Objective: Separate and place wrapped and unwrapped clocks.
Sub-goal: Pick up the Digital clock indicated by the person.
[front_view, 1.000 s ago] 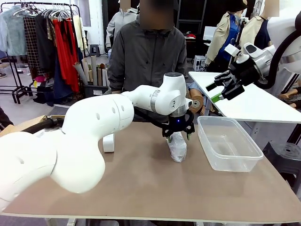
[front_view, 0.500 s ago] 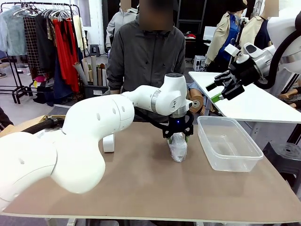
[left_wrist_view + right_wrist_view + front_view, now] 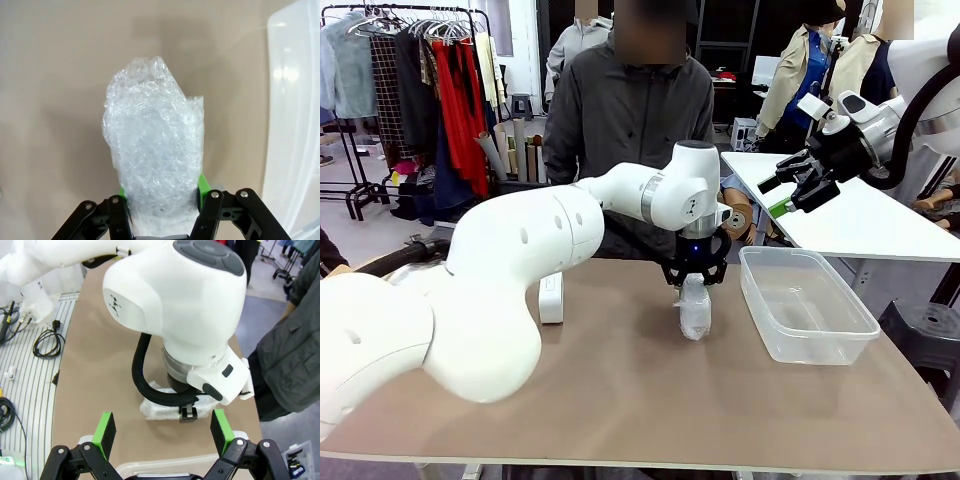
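Note:
A wrapped clock point(image 3: 695, 312), a white block in crinkly bubble wrap, rests upright on the table's middle. My left gripper point(image 3: 696, 280) is shut on its top end. In the left wrist view the wrapped clock point(image 3: 155, 145) sits between the green pads point(image 3: 202, 183) of my left gripper point(image 3: 161, 200). An unwrapped clock point(image 3: 551, 298), bare and white, stands on the table farther left. My right gripper point(image 3: 790, 195) hovers open and high at the right, holding nothing. From my right gripper point(image 3: 163, 432) the wrapped clock point(image 3: 155, 408) shows beneath the left arm's wrist.
A clear plastic container point(image 3: 807, 318) stands on the table right of the held clock, its wall point(image 3: 295, 125) close by in the left wrist view. A person point(image 3: 630, 110) stands at the far edge. A white side table point(image 3: 860, 215) lies behind at the right.
My left gripper has shut on the wrapped clock. The left arm's elbow has shifted slightly. The right arm has not moved.

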You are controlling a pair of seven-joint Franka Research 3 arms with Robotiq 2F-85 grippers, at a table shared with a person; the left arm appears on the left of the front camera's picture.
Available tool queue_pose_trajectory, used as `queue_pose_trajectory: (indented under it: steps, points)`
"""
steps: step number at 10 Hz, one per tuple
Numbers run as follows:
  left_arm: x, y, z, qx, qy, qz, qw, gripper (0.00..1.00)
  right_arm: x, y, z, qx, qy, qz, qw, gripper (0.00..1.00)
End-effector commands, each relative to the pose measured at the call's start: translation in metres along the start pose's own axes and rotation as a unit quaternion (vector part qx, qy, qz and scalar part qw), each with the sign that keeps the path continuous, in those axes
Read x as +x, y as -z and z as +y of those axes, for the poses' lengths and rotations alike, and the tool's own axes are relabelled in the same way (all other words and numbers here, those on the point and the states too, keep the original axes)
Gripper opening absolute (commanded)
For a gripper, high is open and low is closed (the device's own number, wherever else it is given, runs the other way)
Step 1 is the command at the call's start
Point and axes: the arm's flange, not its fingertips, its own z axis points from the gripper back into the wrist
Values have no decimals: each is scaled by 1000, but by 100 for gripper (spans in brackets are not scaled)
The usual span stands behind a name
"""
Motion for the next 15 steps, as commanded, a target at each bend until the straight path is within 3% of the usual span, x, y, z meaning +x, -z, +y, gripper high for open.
queue_pose_trajectory:
  steps: [1,3,10,15]
  points:
    - [-2,-24,0,24,40,19,999,0,2,-1,0,1,-2,0,1000,100]
    - [-6,-62,3,18,67,42,997,0,2,-1,0,1,-2,0,1000,100]
    - [-18,-210,12,71,103,34,992,0,2,-1,0,1,-2,0,1000,100]
    - [-17,-285,21,106,89,-31,990,0,2,-1,0,1,-2,0,1000,100]
